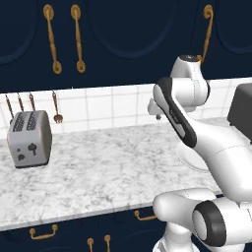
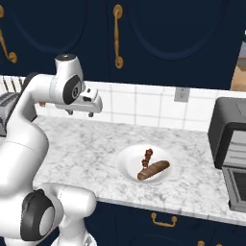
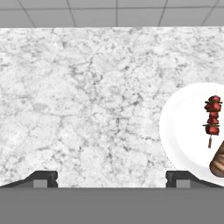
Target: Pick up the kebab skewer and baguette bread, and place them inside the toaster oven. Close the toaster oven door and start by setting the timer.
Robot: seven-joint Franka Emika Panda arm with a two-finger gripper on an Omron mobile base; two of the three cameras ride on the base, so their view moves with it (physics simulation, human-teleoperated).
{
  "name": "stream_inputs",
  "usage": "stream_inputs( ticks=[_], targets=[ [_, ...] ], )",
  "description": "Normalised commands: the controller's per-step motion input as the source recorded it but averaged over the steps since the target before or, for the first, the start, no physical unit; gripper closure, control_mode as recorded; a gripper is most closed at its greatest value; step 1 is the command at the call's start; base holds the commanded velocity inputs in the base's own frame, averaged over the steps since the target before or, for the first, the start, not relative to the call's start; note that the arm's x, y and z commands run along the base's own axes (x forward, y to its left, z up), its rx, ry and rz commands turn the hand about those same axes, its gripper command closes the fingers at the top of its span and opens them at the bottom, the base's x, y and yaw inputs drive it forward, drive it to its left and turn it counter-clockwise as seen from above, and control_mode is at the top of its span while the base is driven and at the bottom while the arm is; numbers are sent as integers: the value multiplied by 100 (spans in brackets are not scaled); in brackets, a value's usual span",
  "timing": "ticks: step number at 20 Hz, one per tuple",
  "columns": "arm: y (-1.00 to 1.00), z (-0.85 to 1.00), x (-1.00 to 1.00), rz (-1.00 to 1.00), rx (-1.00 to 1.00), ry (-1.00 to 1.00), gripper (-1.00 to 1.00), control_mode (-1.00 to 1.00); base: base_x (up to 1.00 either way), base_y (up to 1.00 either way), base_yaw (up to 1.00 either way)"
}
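Countertop point(image 3: 87, 100): grey-veined white marble look, smooth, low sheen. Backsplash point(image 2: 139, 103): white glazed-looking square tiles with thin grey grout. Cabinet doors point(image 1: 123, 34): dark navy, smooth, matt paint finish. Cabinet handles point(image 1: 51, 38): brass-coloured metal, slightly shiny. Pop-up toaster point(image 1: 29, 139): brushed silver metal shell, satin. Plate point(image 2: 129, 168): plain white, smooth, ceramic-like. Baguette bread point(image 2: 153, 170): golden-brown matt crust. Kebab skewer point(image 3: 212, 119): dark red meat chunks, faintly glossy; stick possibly wood, too small to tell. Toaster oven point(image 2: 230, 129): dark grey matt casing.
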Motion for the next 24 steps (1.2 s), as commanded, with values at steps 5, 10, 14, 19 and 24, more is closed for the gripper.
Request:
stream_inputs(
  ticks=[5,10,14,19,24],
  targets=[
    [0,0,0,0,0,0,-100,100,0,-75,0],
    [0,0,0,0,0,0,-100,100,0,-72,0],
    [0,0,0,0,0,0,-100,100,0,-67,0],
    [0,0,0,0,0,0,-100,100,0,-64,0],
    [0,0,0,0,0,0,-100,100,0,-57,0]
  ],
)
